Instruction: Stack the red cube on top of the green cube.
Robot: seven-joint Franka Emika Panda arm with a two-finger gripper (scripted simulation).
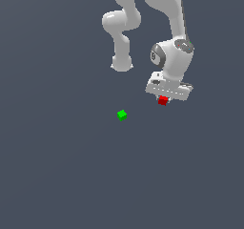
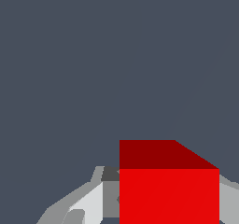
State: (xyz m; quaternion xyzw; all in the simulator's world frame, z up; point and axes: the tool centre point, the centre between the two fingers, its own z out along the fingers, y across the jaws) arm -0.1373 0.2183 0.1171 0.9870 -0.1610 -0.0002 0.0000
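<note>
The gripper (image 1: pixel 163 99) is clamping the red cube (image 1: pixel 163 100) between its fingers, and, since the green cube (image 1: pixel 122 115) is sitting well apart toward the exterior view's left, it should be carrying the load level, centring above before lowering.

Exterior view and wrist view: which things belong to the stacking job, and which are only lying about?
Belong to the job:
- red cube, between the jaws of the gripper
- green cube, alone on the floor, toward the exterior view's left of the gripper

Only lying about:
- nothing else visible; only the plain grey floor
</note>
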